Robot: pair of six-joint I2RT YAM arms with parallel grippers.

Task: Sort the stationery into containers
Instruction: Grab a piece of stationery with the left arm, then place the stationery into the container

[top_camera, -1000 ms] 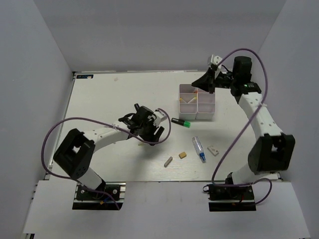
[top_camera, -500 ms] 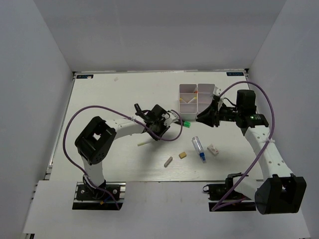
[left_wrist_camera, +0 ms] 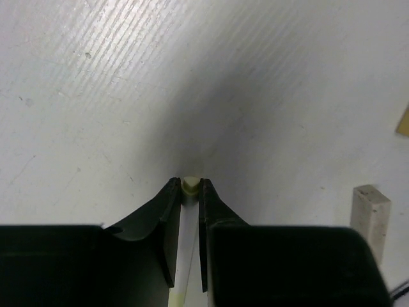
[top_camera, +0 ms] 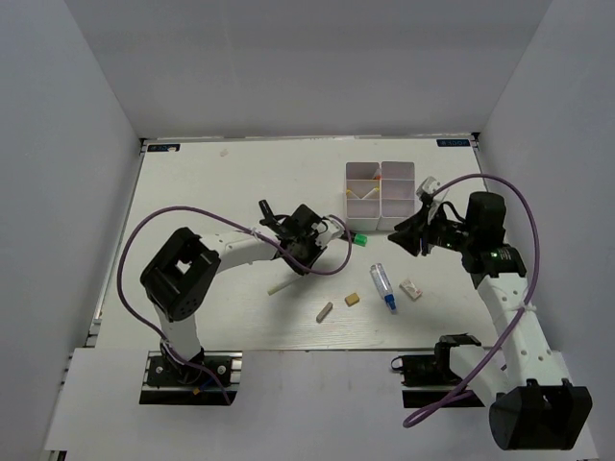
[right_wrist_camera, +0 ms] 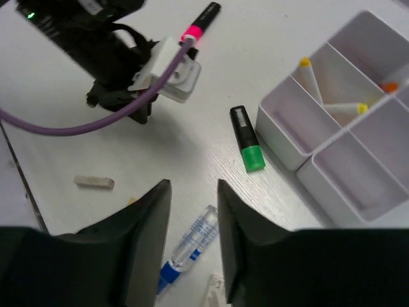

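My left gripper [top_camera: 302, 261] [left_wrist_camera: 189, 187] is low over the table's middle, shut on the pale stick [top_camera: 279, 286] [left_wrist_camera: 189, 185], whose free end lies toward the near left. At the front right corner of the white six-compartment box [top_camera: 381, 182] [right_wrist_camera: 281, 137] hangs my right gripper [top_camera: 415, 236] [right_wrist_camera: 193, 192], open and holding nothing. Under it lies the blue-tipped clear tube [top_camera: 383, 285] [right_wrist_camera: 192, 246]. A black marker with a green end [top_camera: 357, 239] [right_wrist_camera: 246, 137] lies at the front left corner of the box. A pink-ended marker [right_wrist_camera: 203, 19] lies beyond the left arm.
A grey eraser [top_camera: 325, 311] [right_wrist_camera: 94, 183], a tan eraser [top_camera: 353, 299] and a white eraser [top_camera: 411, 288] lie near the front edge. The box holds yellow-tipped and orange-tipped sticks [right_wrist_camera: 332, 107]. The left arm's purple cable [right_wrist_camera: 96, 121] loops over the table.
My left gripper has moved right and shut on the pale stick. The right arm has drawn back from above the box to its front right corner, jaws now apart.
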